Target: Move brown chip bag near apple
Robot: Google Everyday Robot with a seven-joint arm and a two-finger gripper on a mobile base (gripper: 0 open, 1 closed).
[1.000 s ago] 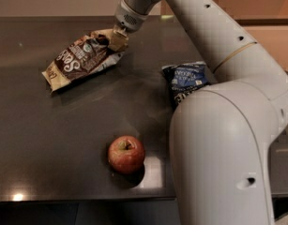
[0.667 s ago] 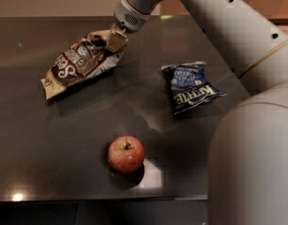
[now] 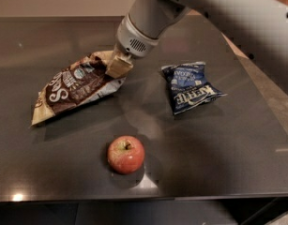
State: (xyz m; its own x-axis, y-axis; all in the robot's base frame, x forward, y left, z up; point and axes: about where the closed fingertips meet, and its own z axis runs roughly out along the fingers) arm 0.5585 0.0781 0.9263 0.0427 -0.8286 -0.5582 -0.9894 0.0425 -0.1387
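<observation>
The brown chip bag (image 3: 75, 89) lies tilted on the dark table at the left, its upper right end lifted. My gripper (image 3: 118, 67) is shut on that upper right end of the bag. The red apple (image 3: 126, 154) with a yellowish patch at its stem stands near the table's front edge, below and to the right of the bag, apart from it.
A smaller crinkled dark-blue chip bag (image 3: 189, 86) lies right of centre on the dark table (image 3: 237, 149). My arm (image 3: 214, 3) reaches in from the upper right. The table's front edge runs along the bottom, just below the apple.
The gripper has moved toward the apple with the brown chip bag in it. The bag now sits closer to the table's middle. The arm's bulk has left the right foreground.
</observation>
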